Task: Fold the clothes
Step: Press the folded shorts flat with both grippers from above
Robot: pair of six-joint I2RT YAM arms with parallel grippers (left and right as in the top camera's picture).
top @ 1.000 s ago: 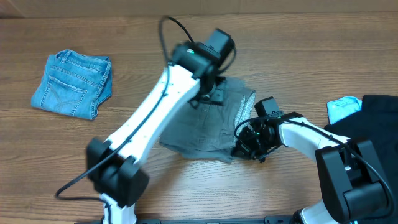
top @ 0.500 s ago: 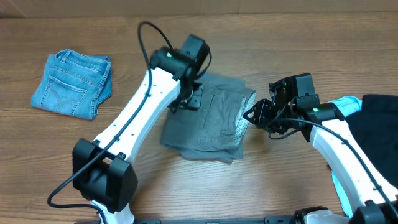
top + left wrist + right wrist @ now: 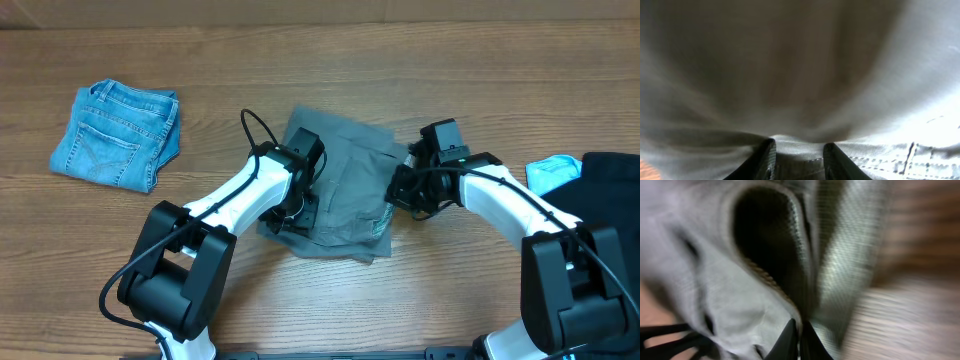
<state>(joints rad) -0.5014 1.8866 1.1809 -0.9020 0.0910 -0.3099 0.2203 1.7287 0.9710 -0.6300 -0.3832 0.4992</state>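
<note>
**A:** Where are the grey shorts (image 3: 340, 180), and how will they handle?

**B:** They lie flat in the middle of the table (image 3: 480, 80), partly folded. I judge them light, limp and unbreakable. They will sag and drag rather than hold a shape, so lift them by an edge. The waistband (image 3: 850, 245) at their 3 o'clock side looks thicker and should give you the firmest hold. The hem side at 8 o'clock is a good second point.

**A:** What are your grippers doing?

**B:** Your left gripper (image 3: 799, 156) sits low on the 8 o'clock edge. Its jaws are partly apart with grey cloth between them, and I cannot tell whether they actually bite. Your right gripper (image 3: 799, 332) is at the waistband with its jaws closed together. Whether a fold is pinched there is unclear.

**A:** How many pieces are there in all?

**B:** Four. There is one pair of grey shorts and one folded denim garment (image 3: 117, 135) at 10 o'clock from them. At 3 o'clock, by the table's edge, there is one light-blue piece (image 3: 553, 170) beside one black garment (image 3: 612, 185).
</note>
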